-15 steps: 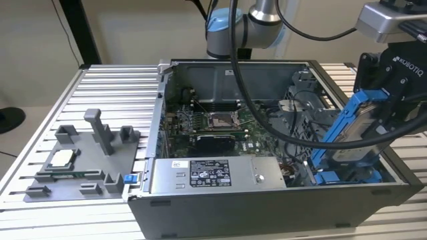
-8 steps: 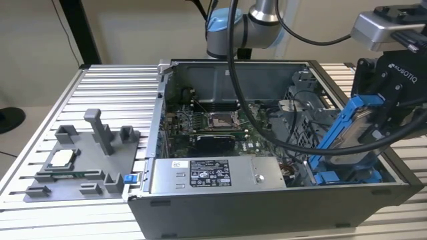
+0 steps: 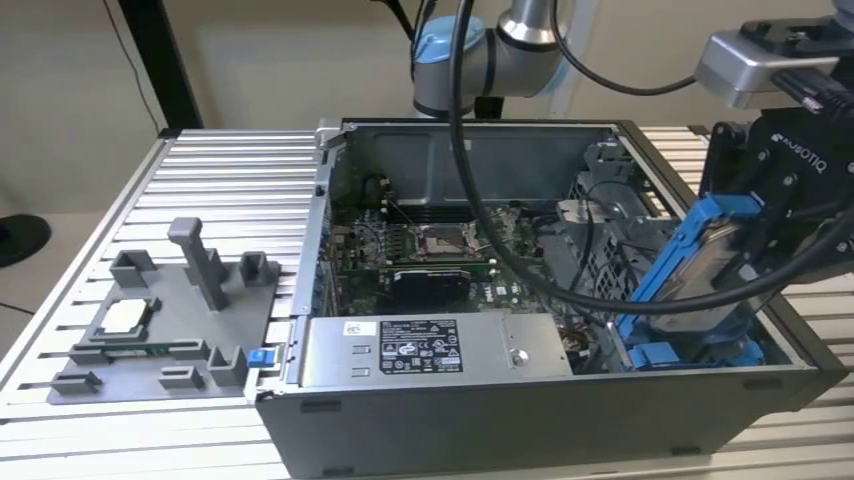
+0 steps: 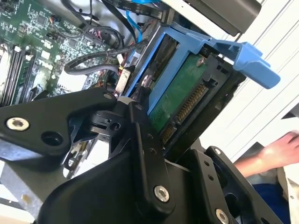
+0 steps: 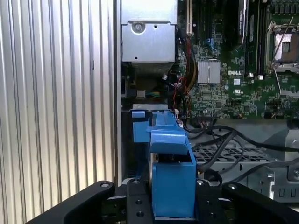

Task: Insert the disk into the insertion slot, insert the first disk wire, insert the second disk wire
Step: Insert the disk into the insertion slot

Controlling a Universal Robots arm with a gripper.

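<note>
Ribbed aluminium tabletop [image 3: 227,190] underneath, pale wall behind. Black end effector [image 3: 790,235] at the exterior view's right, closed firmly on the disk [image 3: 718,265], a flat silver hard drive clipped in a bright blue plastic carrier frame. In the first wrist view, black fingers [image 5: 136,205] pressed against both sides of the disk [image 5: 173,182]. In the second wrist view, green circuit-board face of the disk [image 4: 180,95] turned toward the camera.

Disk tilted, upper end above the case rim and leaning toward the exterior view's right. Lower end down at the insertion slot [image 3: 674,355], a narrow bay of grey perforated metal with blue plastic fittings, at the lower right of the frame; how far in, impossible to tell.

Around the slot, open dark grey computer case [image 3: 534,420], with green motherboard [image 3: 427,260] in the middle, grey labelled power-supply box [image 3: 427,350] along the near wall, and loose black cables [image 3: 534,265] crossing above. Grey plastic fixture [image 3: 174,320] on the tabletop at the exterior view's left, right beside the case. A person's hand [image 4: 275,149] in the second wrist view, beyond the case and apart from the disk.
</note>
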